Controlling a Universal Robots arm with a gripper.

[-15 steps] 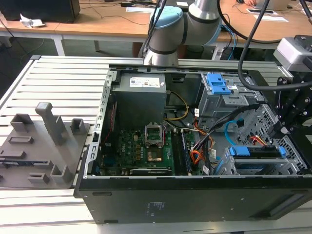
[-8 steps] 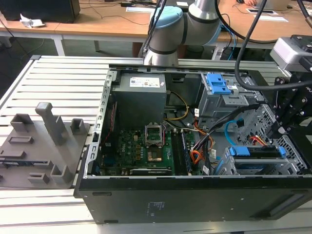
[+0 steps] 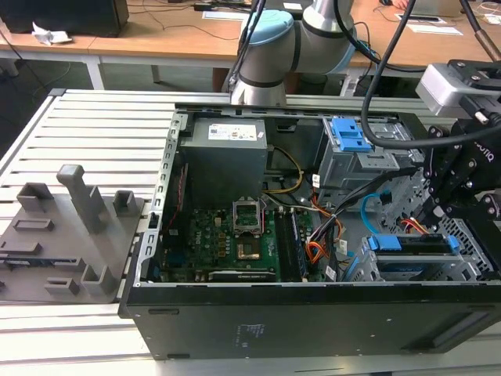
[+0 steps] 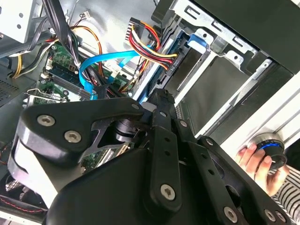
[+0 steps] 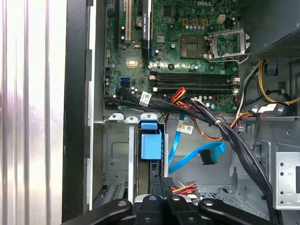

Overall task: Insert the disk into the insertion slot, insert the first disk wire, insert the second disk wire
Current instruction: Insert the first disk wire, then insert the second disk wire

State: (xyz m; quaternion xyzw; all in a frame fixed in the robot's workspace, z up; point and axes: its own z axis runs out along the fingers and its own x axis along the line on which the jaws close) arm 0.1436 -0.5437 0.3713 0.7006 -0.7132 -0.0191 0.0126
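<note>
When read from the exterior view's left: grey fixture tray [image 3: 47, 235] flat on the slatted table [image 3: 102, 125], just beside the open computer case [image 3: 313, 321]. At centre frame, inside the case, motherboard [image 3: 227, 235] lying flat below the power supply [image 3: 223, 157]. Toward the upper right, taller grey cage [image 3: 360, 168] topped by a blue clip [image 3: 348, 133]. Right of centre, second disk wire [image 3: 368, 205] looping upward, its plug end apart from the disk [image 3: 415, 244]. At lower right, the disk sitting in the insertion slot [image 3: 407, 270], blue caddy edge uppermost. At far right, gripper [image 3: 437, 213] poised just above the disk's end, fingers drawn together, tips right at the first disk wire [image 3: 413, 226]; cannot tell whether pinching it.
</note>
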